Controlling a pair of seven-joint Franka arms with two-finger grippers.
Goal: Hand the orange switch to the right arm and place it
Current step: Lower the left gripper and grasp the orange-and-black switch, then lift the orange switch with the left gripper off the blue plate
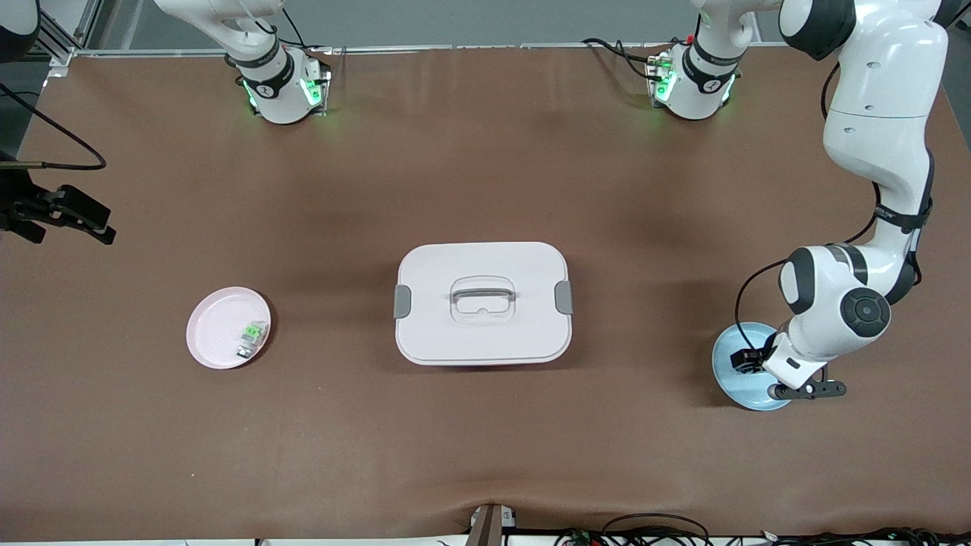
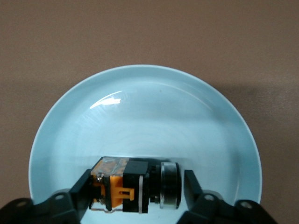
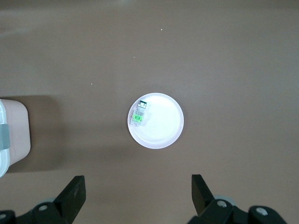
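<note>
On the blue plate (image 2: 140, 107), my left claw (image 2: 138, 190) is closing around the orange switch (image 2: 135, 185). Next: lift toward my right claw (image 3: 138, 195), waiting wide above the pink plate (image 3: 163, 128).

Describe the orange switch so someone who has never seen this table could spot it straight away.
Find the blue plate at the left arm's end of the table. The switch lies on it, between the left claw's fingers: a stubby black cylinder with orange parts, unlike the green part on the pink plate.
</note>
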